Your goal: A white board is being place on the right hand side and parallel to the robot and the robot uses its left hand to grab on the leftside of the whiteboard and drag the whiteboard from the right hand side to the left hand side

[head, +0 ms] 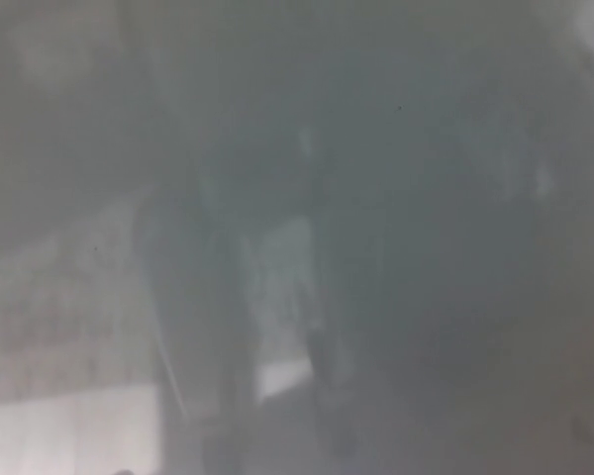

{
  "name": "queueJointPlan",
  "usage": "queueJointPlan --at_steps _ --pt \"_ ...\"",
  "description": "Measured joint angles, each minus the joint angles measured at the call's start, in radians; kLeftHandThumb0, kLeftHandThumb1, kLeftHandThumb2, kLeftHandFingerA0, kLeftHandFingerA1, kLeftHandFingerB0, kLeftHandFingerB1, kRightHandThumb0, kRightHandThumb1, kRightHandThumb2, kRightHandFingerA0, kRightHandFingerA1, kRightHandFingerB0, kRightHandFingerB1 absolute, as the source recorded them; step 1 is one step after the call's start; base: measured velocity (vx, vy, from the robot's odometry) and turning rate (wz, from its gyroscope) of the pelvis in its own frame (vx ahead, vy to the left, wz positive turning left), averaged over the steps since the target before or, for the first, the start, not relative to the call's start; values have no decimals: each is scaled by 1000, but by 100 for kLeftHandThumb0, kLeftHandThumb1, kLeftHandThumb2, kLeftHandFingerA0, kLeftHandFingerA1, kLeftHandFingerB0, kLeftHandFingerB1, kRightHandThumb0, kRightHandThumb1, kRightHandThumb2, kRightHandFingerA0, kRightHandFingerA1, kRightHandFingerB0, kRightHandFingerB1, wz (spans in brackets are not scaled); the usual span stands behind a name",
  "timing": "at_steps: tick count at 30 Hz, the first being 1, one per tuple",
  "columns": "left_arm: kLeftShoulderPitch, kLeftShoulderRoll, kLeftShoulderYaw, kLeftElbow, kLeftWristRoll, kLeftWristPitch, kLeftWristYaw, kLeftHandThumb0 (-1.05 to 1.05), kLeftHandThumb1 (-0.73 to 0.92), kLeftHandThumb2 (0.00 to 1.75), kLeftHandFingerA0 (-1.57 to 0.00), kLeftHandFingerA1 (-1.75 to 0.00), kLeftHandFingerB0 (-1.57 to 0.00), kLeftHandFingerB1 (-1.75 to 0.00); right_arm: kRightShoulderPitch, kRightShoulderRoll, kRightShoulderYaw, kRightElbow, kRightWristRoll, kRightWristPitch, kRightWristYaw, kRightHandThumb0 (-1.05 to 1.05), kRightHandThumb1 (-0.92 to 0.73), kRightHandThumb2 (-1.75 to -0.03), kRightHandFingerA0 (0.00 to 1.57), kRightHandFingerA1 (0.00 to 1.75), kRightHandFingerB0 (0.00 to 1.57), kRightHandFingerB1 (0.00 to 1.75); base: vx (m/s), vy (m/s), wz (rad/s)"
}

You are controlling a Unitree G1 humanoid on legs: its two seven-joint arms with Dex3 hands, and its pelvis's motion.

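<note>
Across the whole head view: a grey, milky haze, as though the lens were fogged or pressed close to something; no outline is sharp.

Item 1. Large dark mass [416,247], filling the middle and right of the frame. Taken as the landmark. Identity cannot be told; it may be a body or a piece of furniture seen through the blur.

Item 2. Pale speckled area [59,317], left of the dark mass and lower. Possibly floor; a lighter band [69,430] lies beneath it along the bottom edge.

Item 3. Two dark upright strips [193,327], at the left flank of the dark mass, with a pale gap [282,287] between them. They could be legs or stand posts; too blurred to settle.

Item 4. Whiteboard: not identifiable. Its place relative to the dark mass cannot be told, nor why it would be set or held any particular way.

Item 5. Left hand and right hand: neither can be made out, so whether fingers are spread, pressed together or pinching anything cannot be told.

Judgement: progress of the drag is not assessable here.
</note>
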Motion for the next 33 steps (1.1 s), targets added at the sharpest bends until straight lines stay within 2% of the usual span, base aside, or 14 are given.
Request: queueJointPlan --at_steps 3,4,5,7,8,9,12,16,17,19,24,30,32,33 --pt "11 16 -2 2 -2 0 -21 14 84 67 -59 -150 -65 -131 0 0 -1 0 0 0 0 -70 -75 -74 48 111 46 84 0 0 0" --pt "13 20 -3 2 -2 0 -26 16 75 78 -63 -137 -79 -104 0 0 -1 0 0 0 -1 -70 -75 -73 47 111 46 84 0 0 0" --pt "16 25 -1 6 -3 0 -36 -9 75 61 -67 -85 -60 -54 0 0 -1 0 0 0 -1 -70 -76 -74 49 110 46 83 0 0 0" --pt "19 27 1 14 -2 0 -41 -23 71 60 -61 -53 -49 -40 0 0 -2 0 0 0 -1 -70 -76 -74 50 112 48 83 0 0 0" --pt "24 30 1 14 -1 0 -39 -22 50 93 -35 -57 -9 -45 0 0 -2 0 0 0 -1 -70 -75 -74 50 112 48 83 0 0 0" --pt "30 34 1 9 0 -1 -37 -23 61 60 -22 -37 -1 -19 -1 0 -2 0 0 0 -1 -70 -75 -73 52 112 50 84 0 0 0" --pt "48 45 -7 -18 21 0 -24 -47 46 71 0 -5 0 -2 -1 0 -2 1 0 0 -1 -69 -75 -73 50 109 47 83 0 0 0" --pt "73 41 10 -48 29 1 -3 -67 55 57 0 0 0 0 -1 0 -2 1 0 0 -2 -71 -73 -72 51 109 48 83 0 0 2" --pt "78 37 20 -53 30 1 1 -71 44 73 0 0 0 0 -1 1 -2 1 0 0 -2 -71 -56 -103 54 95 47 78 0 0 0" --pt "105 3 80 -61 24 -1 21 -61 61 58 0 0 0 0 0 1 -3 0 1 0 -2 -69 -75 -73 48 108 46 83 0 0 3" --pt "183 -87 205 -100 4 -1 76 -92 60 92 0 -5 0 0 0 2 -3 1 1 0 -2 -70 -73 -74 49 109 47 84 0 0 2" --pt "302 -181 337 -182 -33 -7 142 -62 85 65 0 0 0 0 1 4 -3 2 1 0 0 -71 -74 -74 50 112 48 86 0 0 0" --pt "340 -209 383 -189 -53 -6 146 -66 70 88 0 0 0 0 2 4 -3 3 1 0 -1 -72 -74 -74 50 111 48 86 0 0 0" --pt "353 -219 400 -189 -60 -4 149 -70 81 64 0 0 0 0 2 4 -3 3 1 0 -1 -71 -74 -75 51 110 49 86 0 0 0"
